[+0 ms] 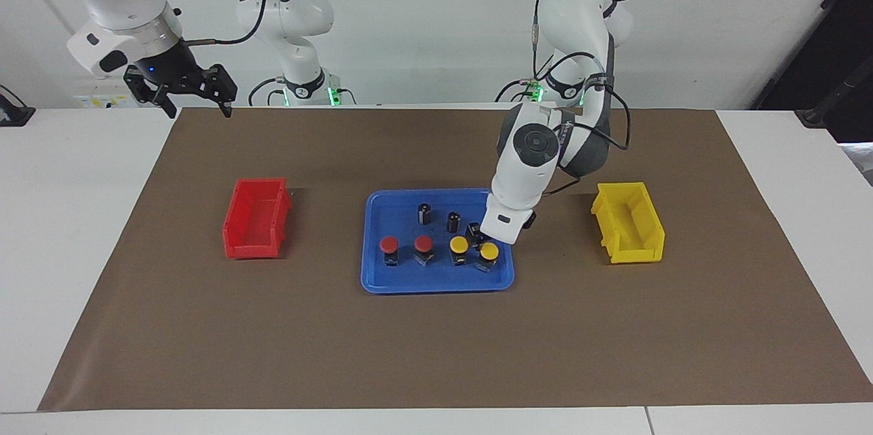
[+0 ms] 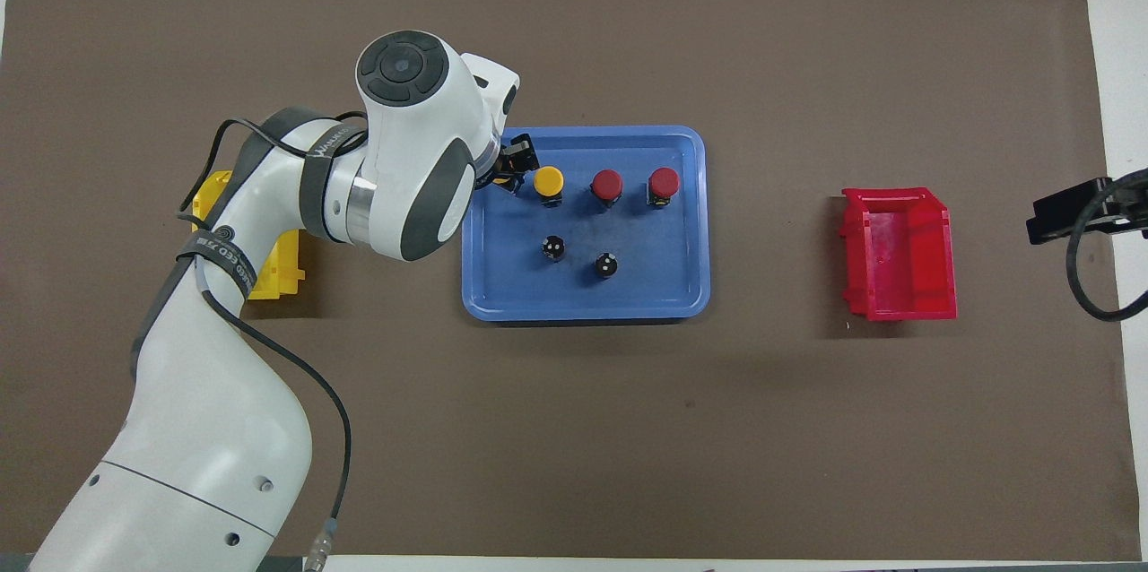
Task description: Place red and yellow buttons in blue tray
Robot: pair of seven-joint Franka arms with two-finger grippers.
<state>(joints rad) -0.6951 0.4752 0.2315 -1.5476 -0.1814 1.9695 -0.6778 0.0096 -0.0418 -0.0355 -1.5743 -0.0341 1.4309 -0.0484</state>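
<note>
Facing view: left arm bends down steeply over the blue tray [image 1: 372, 278], its hand [image 1: 481, 237] low beside the end yellow button [image 1: 488, 254]; whether its fingers are spread I cannot tell. All four buttons stand in a row in the tray. Right arm waits, its hand [image 1: 194, 104] spread, holding nothing, above the tabletop [image 1: 89, 217] edge.
</note>
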